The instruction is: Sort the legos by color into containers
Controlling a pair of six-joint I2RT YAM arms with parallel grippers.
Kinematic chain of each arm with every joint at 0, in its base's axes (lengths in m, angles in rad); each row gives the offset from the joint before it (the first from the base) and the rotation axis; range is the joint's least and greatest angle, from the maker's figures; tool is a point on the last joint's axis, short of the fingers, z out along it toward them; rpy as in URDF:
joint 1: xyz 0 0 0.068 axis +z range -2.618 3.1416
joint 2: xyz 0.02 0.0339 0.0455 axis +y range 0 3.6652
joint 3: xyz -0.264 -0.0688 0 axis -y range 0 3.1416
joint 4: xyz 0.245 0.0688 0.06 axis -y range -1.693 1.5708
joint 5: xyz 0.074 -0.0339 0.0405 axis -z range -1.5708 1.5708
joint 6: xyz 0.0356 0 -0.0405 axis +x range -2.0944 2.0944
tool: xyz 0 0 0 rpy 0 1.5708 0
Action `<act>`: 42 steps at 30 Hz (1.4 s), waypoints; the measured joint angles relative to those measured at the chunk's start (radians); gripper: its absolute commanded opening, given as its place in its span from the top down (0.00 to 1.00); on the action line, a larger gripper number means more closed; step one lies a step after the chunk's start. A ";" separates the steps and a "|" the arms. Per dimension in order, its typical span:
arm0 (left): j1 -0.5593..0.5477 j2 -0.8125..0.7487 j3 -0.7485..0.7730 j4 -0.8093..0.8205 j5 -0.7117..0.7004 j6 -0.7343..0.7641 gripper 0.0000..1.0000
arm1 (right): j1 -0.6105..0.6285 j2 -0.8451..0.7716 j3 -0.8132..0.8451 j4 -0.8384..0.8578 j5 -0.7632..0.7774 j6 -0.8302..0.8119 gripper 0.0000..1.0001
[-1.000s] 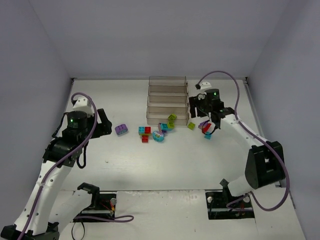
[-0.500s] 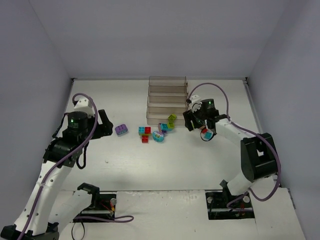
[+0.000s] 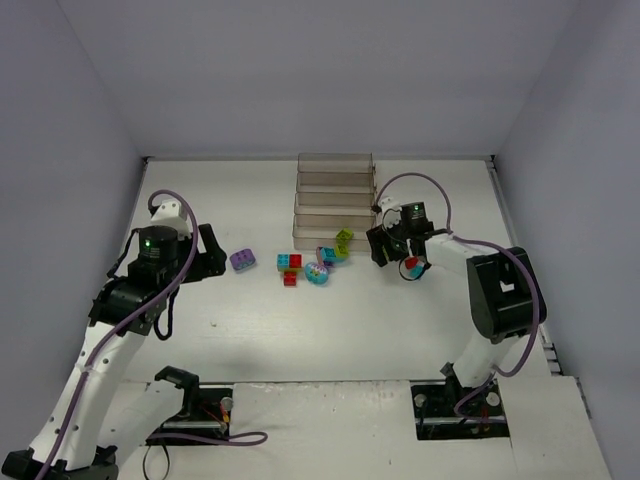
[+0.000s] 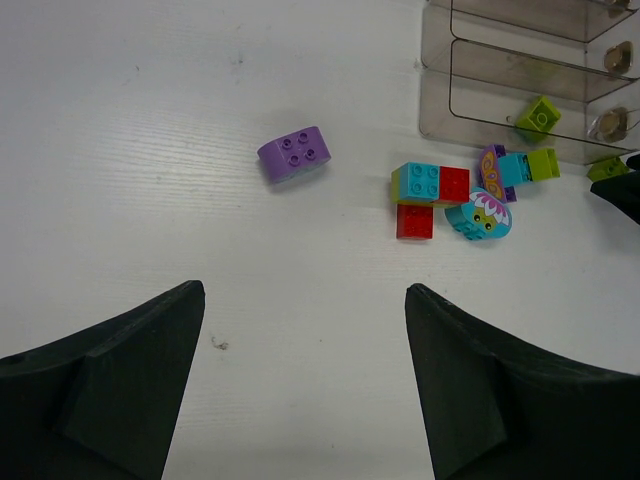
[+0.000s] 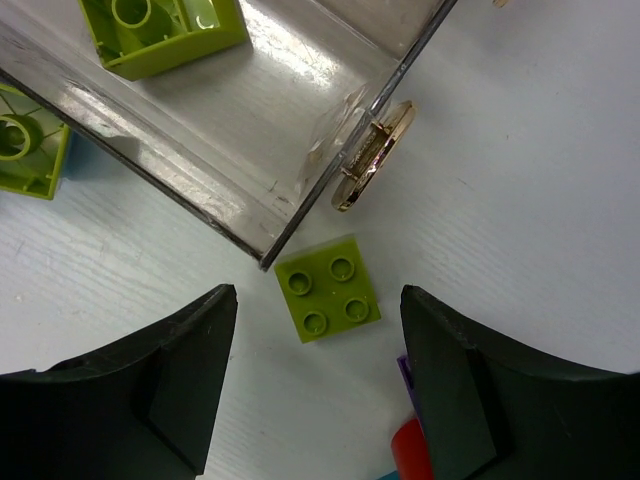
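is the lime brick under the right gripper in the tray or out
Out: the lime brick lies studs up on the table, just outside the clear tray's corner.

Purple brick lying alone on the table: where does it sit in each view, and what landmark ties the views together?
Top external: the purple brick lies left of centre, apart from the mixed brick cluster.
Left wrist: upper middle, studs up.
Right wrist: not in it.
Shared landmark: the lime brick in the lowest tray, seen upper right in the left wrist view and top left in the right wrist view.
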State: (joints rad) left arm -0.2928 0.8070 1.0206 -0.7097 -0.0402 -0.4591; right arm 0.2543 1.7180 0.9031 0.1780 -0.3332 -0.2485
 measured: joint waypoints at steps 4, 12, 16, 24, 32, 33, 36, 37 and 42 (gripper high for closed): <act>0.000 0.000 0.000 0.000 0.000 0.000 0.25 | -0.005 0.027 0.012 0.008 0.002 -0.007 0.44; 0.000 0.002 -0.003 0.002 0.000 -0.001 0.25 | -0.006 0.052 0.014 0.024 0.012 -0.007 0.74; 0.000 0.009 -0.006 0.003 0.010 -0.002 0.25 | -0.006 0.050 0.013 0.028 0.015 0.014 0.96; 0.000 0.041 -0.008 0.011 0.026 -0.002 0.25 | 0.080 -0.211 -0.108 -0.023 0.111 0.138 1.00; 0.000 0.063 -0.016 0.033 0.030 -0.003 0.25 | 0.173 -0.387 -0.064 -0.076 0.262 0.314 1.00; 0.000 0.066 -0.016 0.035 0.033 -0.004 0.25 | 0.172 -0.372 -0.035 -0.084 0.282 0.333 1.00; 0.000 0.071 -0.016 0.036 0.035 -0.006 0.25 | 0.172 -0.293 0.074 -0.094 0.319 0.375 0.97; 0.000 0.072 -0.016 0.036 0.035 -0.006 0.25 | 0.172 -0.261 0.111 -0.092 0.328 0.387 0.96; 0.000 0.072 -0.016 0.031 0.013 -0.004 0.25 | 0.172 -0.092 0.255 -0.092 0.348 0.439 0.87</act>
State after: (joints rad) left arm -0.2928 0.8787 1.0046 -0.6792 -0.0269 -0.4633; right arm 0.4263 1.6260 1.1584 0.0860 0.0151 0.1909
